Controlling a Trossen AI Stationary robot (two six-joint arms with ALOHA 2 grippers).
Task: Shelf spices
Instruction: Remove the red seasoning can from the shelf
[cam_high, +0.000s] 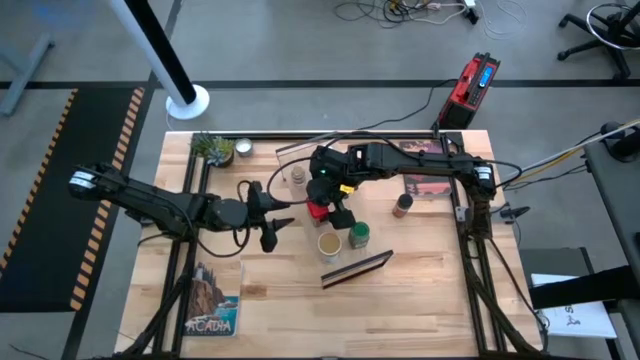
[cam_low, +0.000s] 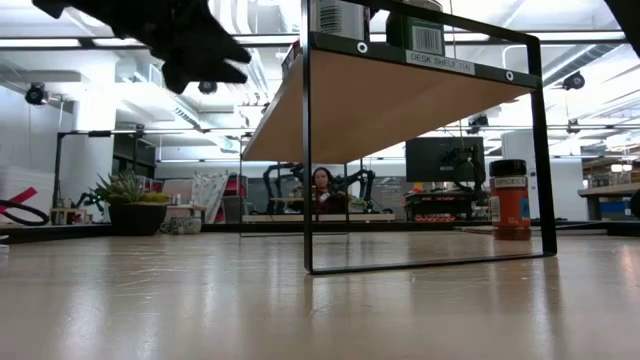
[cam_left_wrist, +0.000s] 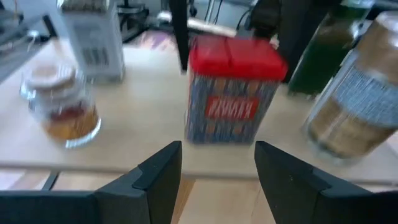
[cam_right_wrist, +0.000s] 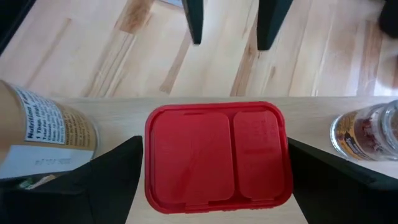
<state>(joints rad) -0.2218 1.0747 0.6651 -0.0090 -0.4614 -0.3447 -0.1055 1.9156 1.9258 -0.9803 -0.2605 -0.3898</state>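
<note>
The shelf stands on its black frame, board on top. The red square tin stands upright on the board between a white-capped jar and the tan-lidded and green-lidded jars. My right gripper hangs over the tin, open, pointing down, one finger on either side of the red lid. My left gripper is open and level beside the shelf's left side, pointing at the tin and clear of it. A small brown jar stands on the table to the shelf's right. My right gripper's fingers stand from above at the two short sides of the tin's lid. Their inner edges line up with the lid's edges, and I cannot tell whether they touch it. The tin rests upright on the shelf board.
A potted plant and a round silver dish sit at the far left. One picture book lies near the front left, another under the right arm. Bare table shows right of the shelf.
</note>
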